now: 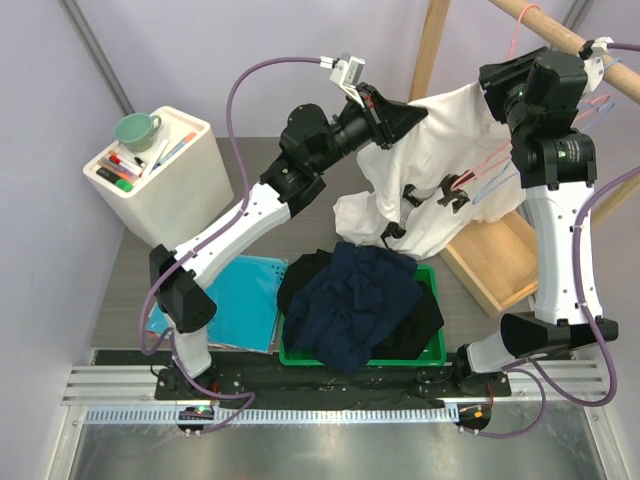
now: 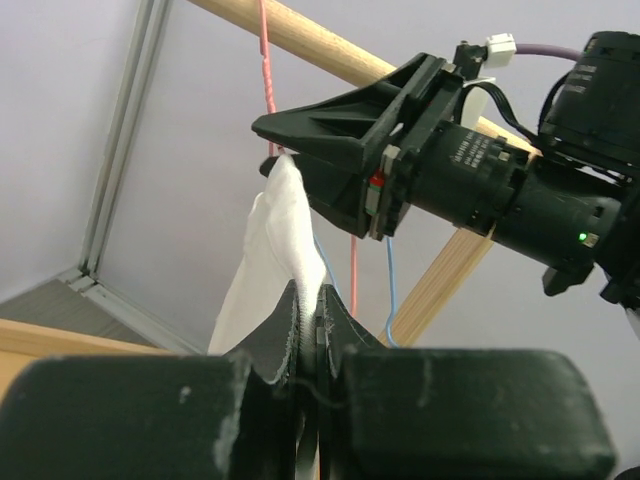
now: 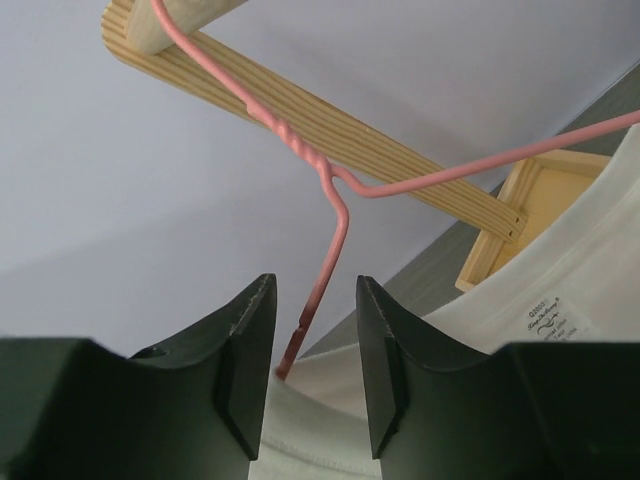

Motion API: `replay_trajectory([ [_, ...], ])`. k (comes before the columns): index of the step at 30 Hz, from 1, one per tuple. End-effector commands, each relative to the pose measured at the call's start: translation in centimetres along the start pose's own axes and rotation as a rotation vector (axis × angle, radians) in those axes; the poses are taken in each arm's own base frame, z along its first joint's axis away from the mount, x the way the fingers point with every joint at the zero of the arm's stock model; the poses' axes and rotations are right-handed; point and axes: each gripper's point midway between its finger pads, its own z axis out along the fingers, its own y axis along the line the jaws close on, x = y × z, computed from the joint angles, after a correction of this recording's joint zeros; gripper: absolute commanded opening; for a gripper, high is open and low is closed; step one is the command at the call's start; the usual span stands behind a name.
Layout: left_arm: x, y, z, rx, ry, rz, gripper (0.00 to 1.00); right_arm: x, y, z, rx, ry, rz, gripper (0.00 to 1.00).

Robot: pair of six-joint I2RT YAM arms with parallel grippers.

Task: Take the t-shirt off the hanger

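Note:
A white t-shirt (image 1: 440, 170) hangs on a pink wire hanger (image 1: 487, 165) under the wooden rail (image 1: 560, 35). My left gripper (image 1: 415, 108) is shut on the shirt's left shoulder edge; in the left wrist view the gripper (image 2: 312, 295) pinches a fold of white cloth (image 2: 285, 230). My right gripper (image 1: 495, 85) is at the shirt's neck, just under the rail. In the right wrist view the gripper (image 3: 315, 300) is open, and the hanger's pink shoulder arm (image 3: 335, 230) runs between the fingers without touching them. The shirt's collar (image 3: 560, 280) lies below.
A green bin (image 1: 432, 355) with dark clothes stands below the shirt. A blue sheet (image 1: 235, 300) lies to its left. A white cabinet (image 1: 150, 190) with a mug is at the back left. The rack's wooden base (image 1: 500, 265) and a blue hanger (image 1: 490, 192) are at the right.

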Motion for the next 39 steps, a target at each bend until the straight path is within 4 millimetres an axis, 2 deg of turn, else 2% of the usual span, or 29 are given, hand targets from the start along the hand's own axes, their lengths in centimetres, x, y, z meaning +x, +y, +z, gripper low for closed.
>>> replay_trajectory([
  [1,-2.3,-3.2,-0.8,0.064,-0.037,0.01,0.0,-1.2,1.9,0.7,-0.078,-0.039,0.055,0.39],
  [2,-2.1,-3.4,-0.8,0.067,-0.031,0.009,0.0,-1.1,2.1,0.7,-0.087,-0.031,0.054,0.36],
  [3,-1.8,-3.3,-0.8,0.063,-0.022,0.015,0.0,-1.1,2.1,0.9,-0.091,-0.026,0.049,0.27],
  [6,-1.1,-2.9,-0.8,0.038,0.009,0.019,0.0,-1.4,3.9,0.3,-0.159,-0.009,0.042,0.16],
  [9,-0.6,-2.1,-0.8,-0.002,0.037,0.016,0.0,-1.6,5.6,-0.8,-0.239,0.007,0.034,0.1],
  [12,-0.5,-1.5,-0.7,-0.036,0.045,0.016,0.0,-2.1,7.0,-1.6,-0.308,0.0,0.002,0.07],
  [15,-0.3,-1.0,-0.6,-0.061,0.049,0.012,0.0,-1.7,7.7,-1.6,-0.347,0.019,-0.029,0.04],
  [17,-0.1,-0.9,-0.6,-0.068,0.054,0.004,0.0,-0.7,8.7,-2.0,-0.411,0.072,-0.058,0.01],
  [22,0.6,0.0,-1.3,-0.122,0.1,0.001,0.0,0.5,8.1,-2.5,-0.422,0.115,-0.07,0.01],
  [24,0.6,-0.4,-2.0,-0.12,0.121,0.018,0.0,0.5,8.1,-3.5,-0.436,0.124,-0.067,0.01],
  [26,1.6,0.0,-3.0,-0.145,0.166,0.021,0.07,1.3,7.7,-3.9,-0.442,0.161,-0.061,0.01],
  [27,0.8,-0.6,-3.8,-0.145,0.161,0.037,0.11,1.3,7.9,-4.6,-0.456,0.168,-0.058,0.01],
  [28,0.9,-0.6,-4.4,-0.154,0.175,0.04,0.27,1.6,7.6,-4.7,-0.453,0.181,-0.053,0.01],
  [29,2.1,-0.2,-5.2,-0.171,0.214,0.035,0.34,1.7,7.6,-4.9,-0.457,0.189,-0.048,0.01],
  [30,1.2,-1.2,-6.3,-0.161,0.208,0.041,0.39,1.8,8.1,-5.6,-0.485,0.201,-0.028,0.01],
  [31,1.4,-1.4,-7.1,-0.155,0.224,0.049,0.48,2.0,8.0,-6.0,-0.495,0.209,-0.016,0.01],
  [32,3.1,-0.8,-8.4,-0.176,0.27,0.043,0.5,2.1,8.3,-6.4,-0.51,0.219,-0.004,0.01],
  [33,3.2,-0.8,-9.3,-0.186,0.276,0.045,0.52,2.2,8.8,-6.8,-0.538,0.231,0.018,0.01],
  [34,3.5,-1.0,-11.1,-0.196,0.288,0.042,0.55,2.6,9.3,-7.1,-0.557,0.245,0.02,0.01],
  [37,4.0,-1.5,-13.8,-0.205,0.3,0.029,0.61,3.2,10.1,-7.9,-0.583,0.274,0.038,0.01],
  [39,4.6,-2.0,-14.6,-0.195,0.325,0.01,0.62,3.5,10.5,-8.4,-0.597,0.287,0.047,0.01],
])
